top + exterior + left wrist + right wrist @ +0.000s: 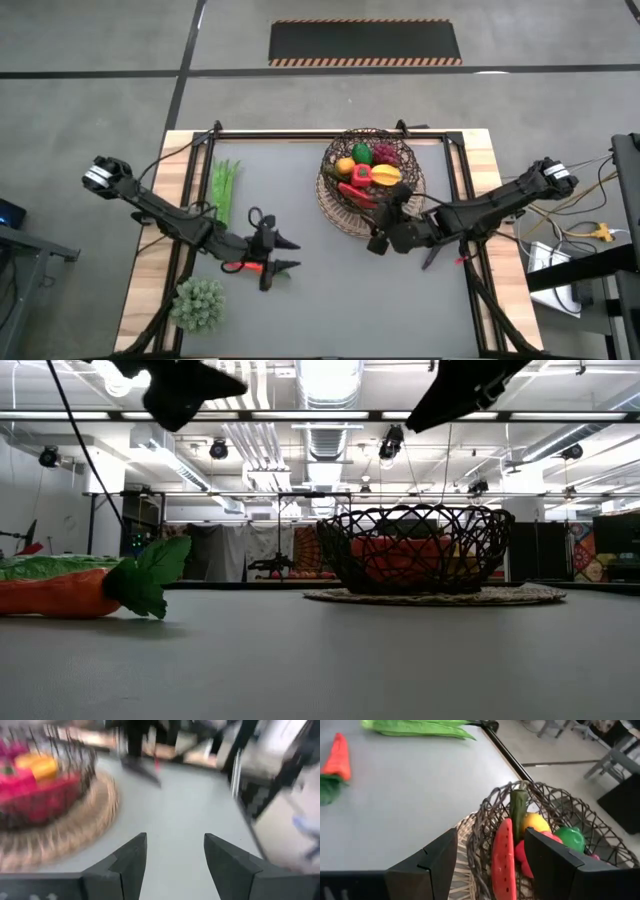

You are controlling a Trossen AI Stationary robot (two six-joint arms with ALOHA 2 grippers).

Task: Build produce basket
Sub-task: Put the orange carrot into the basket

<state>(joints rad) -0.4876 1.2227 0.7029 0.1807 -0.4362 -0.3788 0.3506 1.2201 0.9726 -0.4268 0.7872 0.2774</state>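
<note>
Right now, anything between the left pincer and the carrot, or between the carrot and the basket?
Nothing visible. The left pincer is open and empty high above the carrot. From there to the basket is bare grey table. The right pincer sits open at the basket's near rim, which could crowd the drop.

My overhead looks straight down; my low camera sits level at tabletop; both wrist cameras face the basket (372, 180), shared by all

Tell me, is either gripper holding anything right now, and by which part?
Nothing is held. The left gripper and the right gripper both stand open and empty.
</note>
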